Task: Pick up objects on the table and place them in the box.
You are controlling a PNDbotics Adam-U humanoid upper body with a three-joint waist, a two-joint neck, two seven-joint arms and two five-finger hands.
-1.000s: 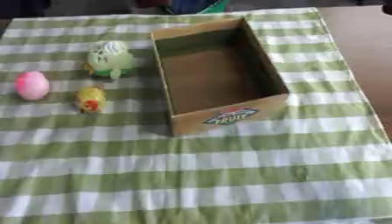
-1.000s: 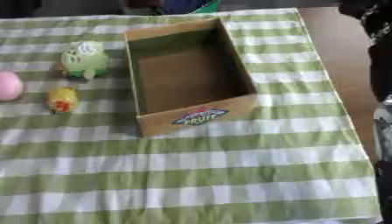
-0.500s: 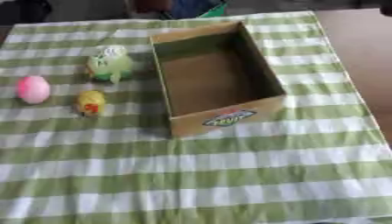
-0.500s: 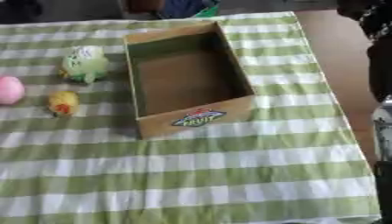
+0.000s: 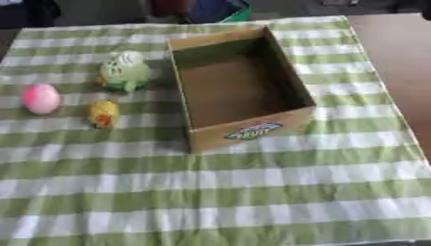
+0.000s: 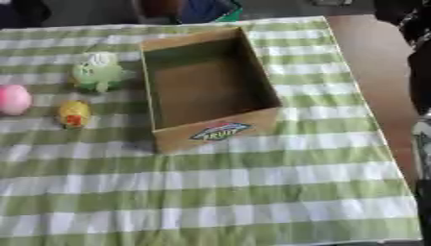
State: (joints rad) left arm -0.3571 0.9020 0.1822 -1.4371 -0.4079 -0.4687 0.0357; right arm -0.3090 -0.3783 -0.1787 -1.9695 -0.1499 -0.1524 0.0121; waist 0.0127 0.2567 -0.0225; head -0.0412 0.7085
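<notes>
Of my arms, I saw only the right. The box (image 5: 240, 91) sat empty mid-bench; pink egg (image 5: 40, 98), yellow toy (image 5: 103, 113) and green toy (image 5: 124, 72) lay toward its left edge. The egg could roll off if nudged.

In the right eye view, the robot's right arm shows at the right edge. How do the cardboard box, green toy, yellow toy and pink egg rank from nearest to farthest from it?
1. Cardboard box, centre, nearest the right arm.
2. Green toy and yellow toy, left of the box: too close to call.
3. Pink egg, at the left edge, farthest.
</notes>
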